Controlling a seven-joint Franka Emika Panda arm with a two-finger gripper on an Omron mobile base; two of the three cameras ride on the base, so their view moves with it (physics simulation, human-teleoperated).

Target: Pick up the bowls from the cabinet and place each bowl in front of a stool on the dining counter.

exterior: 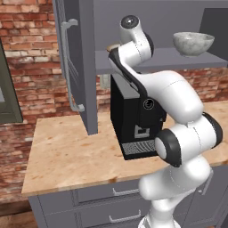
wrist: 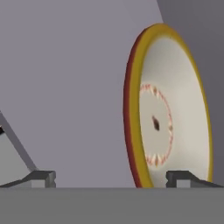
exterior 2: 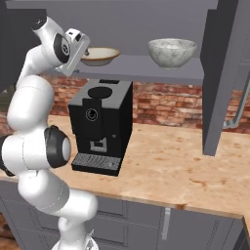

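the cabinet (exterior 2: pixel 146 68) stands open above a stone-topped counter (exterior: pixel 67 151). its left door (exterior: pixel 78 62) swings out over the counter in the left base view, showing a long bar handle (exterior: pixel 67 67); the right door (exterior 2: pixel 224 73) hangs open at the right of the right base view.

both bowls sit on the grey shelf (exterior 2: pixel 161 72) inside the cabinet. the cream bowl (exterior 2: pixel 99 55) with the brown rim is on the left part of the shelf. the marbled bowl (exterior 2: pixel 172 52) is on the right part, upright and well apart from the cream bowl. in the left base view the marbled bowl (exterior: pixel 193 42) is in plain sight, while the arm covers most of the cream bowl.

the arm is raised to shelf height. the gripper (wrist: pixel 111 177) is at the cream bowl, and in the right base view the hand (exterior 2: pixel 73 46) lies just beside the bowl's left edge. the hand view is rolled, so the cream bowl (wrist: pixel 170 122) appears on edge, its inner face and yellow-brown rim turned to the camera. the fingers (wrist: pixel 43 177) are spread wide and hold nothing. the right fingertip lies over the bowl's lower rim; contact cannot be determined.

a black coffee machine (exterior 2: pixel 100 124) stands on the counter below the shelf, under the cream bowl. grey drawers (exterior: pixel 111 200) are under the counter. a brick wall (exterior: pixel 31 58) is behind it.
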